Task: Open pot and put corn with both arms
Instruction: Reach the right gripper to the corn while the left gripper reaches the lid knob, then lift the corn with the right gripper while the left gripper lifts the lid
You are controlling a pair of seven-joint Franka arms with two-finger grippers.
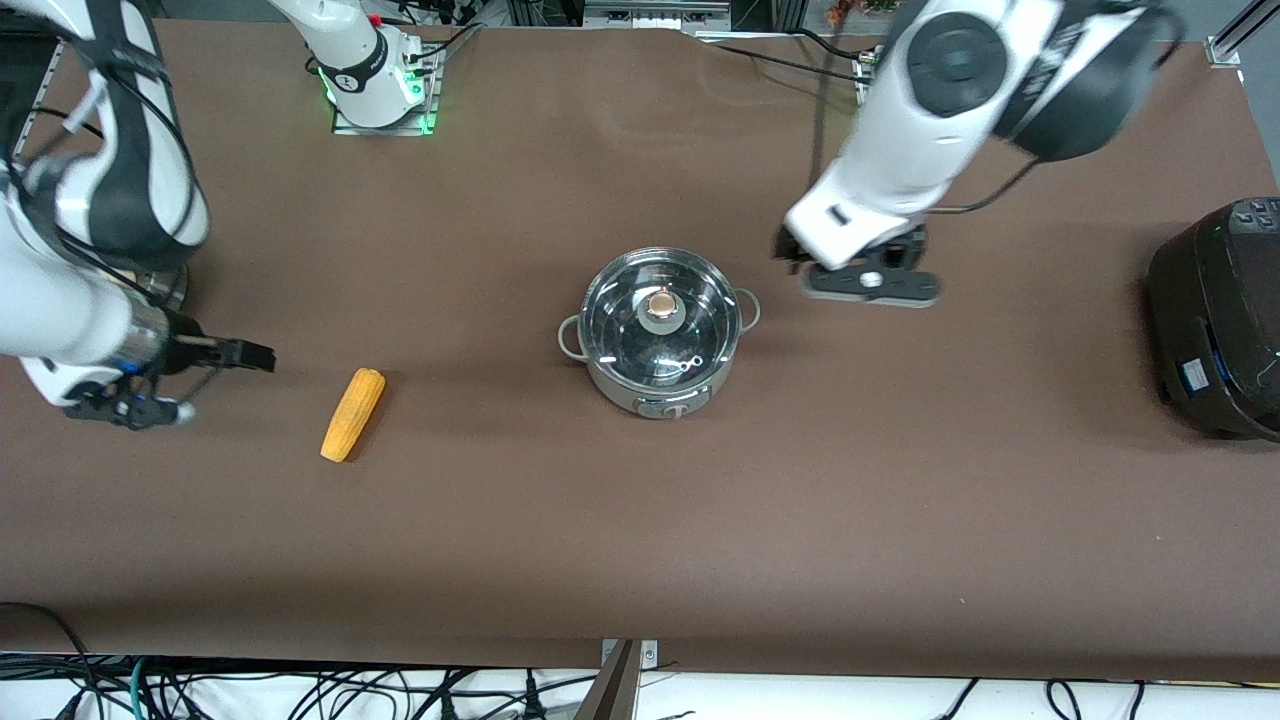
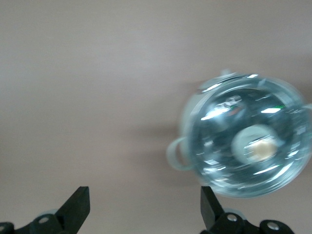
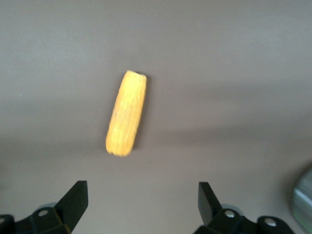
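Brown and matte, the bench (image 1: 640, 560) carries the pot (image 1: 658, 335) near its middle: round, shiny steel, a loop handle on each side, a knob on its front wall, and a clear glass lid (image 1: 660, 318) with a tan knob seated on the rim; reflections hide what is inside. Toward the right arm's end lies the corn (image 1: 353, 414), a tapered yellow-orange cob with ribbed rows, flat on the bench and well apart from the pot, with bare surface all around it. Over the bench near the corn hangs the right tool (image 3: 141, 204), fingers spread and empty. Beside the pot, over the bench toward the left arm's end, hangs the left tool (image 2: 145, 207), fingers also spread and empty. At that end's edge sits a large black cooker (image 1: 1220, 320).
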